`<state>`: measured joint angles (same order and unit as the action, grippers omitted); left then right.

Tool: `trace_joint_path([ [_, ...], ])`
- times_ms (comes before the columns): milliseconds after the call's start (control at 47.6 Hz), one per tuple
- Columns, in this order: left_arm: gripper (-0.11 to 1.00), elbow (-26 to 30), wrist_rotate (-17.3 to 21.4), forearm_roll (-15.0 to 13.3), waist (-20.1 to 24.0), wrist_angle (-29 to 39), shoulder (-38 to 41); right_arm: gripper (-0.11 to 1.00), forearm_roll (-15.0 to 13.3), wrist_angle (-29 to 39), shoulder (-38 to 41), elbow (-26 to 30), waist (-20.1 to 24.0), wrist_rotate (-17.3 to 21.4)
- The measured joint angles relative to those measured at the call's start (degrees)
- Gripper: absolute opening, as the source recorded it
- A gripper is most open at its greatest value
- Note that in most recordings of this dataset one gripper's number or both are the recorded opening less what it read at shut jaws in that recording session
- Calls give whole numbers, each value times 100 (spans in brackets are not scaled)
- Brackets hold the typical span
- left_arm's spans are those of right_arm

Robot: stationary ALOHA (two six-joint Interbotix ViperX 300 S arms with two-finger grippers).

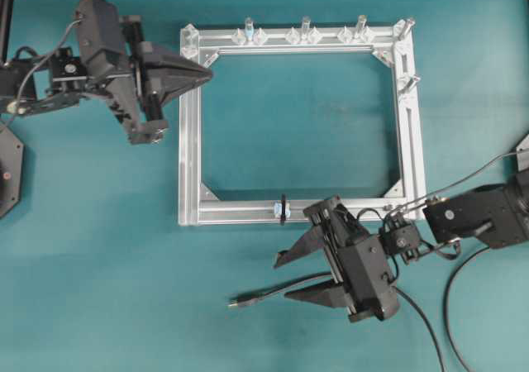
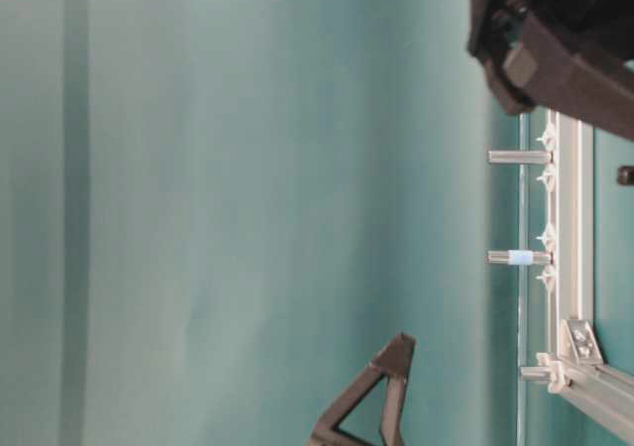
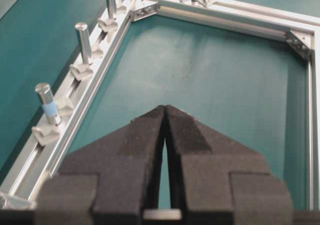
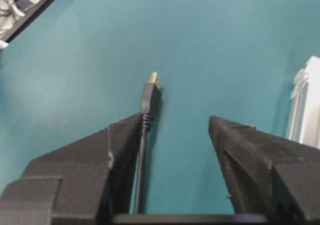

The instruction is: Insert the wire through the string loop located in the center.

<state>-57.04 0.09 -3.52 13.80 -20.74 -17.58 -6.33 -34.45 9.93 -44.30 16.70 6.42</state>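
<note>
right pincer (image 1: 285, 279) spread beside frame (image 1: 189, 149) edge, wire (image 4: 149, 101) between

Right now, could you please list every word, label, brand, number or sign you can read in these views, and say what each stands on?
None: no legible text shows in any view.
The aluminium frame, the wire, the left gripper and the right gripper carry no visible lettering.
</note>
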Motion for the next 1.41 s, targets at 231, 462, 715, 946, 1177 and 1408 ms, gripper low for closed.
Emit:
trace_joint_path([
  [231,2,-193,0,0,-9,9,-211,60,0,0,123,18,88,62],
  [462,2,-290,0,0,-9,0,-308,60,0,0,343,132,149,62],
  [715,2,-325,0,0,-18,9,-308,60,0,9,738,272,158,70],
  [946,2,-360,0,-9,-26,0,-308,59,0,167,1081,492,167,70],
  [1177,2,-404,0,-9,-105,9,-308,59,0,290,1230,624,167,79],
  [1408,2,-422,0,0,-149,44,-308,59,0,475,1248,650,167,88],
])
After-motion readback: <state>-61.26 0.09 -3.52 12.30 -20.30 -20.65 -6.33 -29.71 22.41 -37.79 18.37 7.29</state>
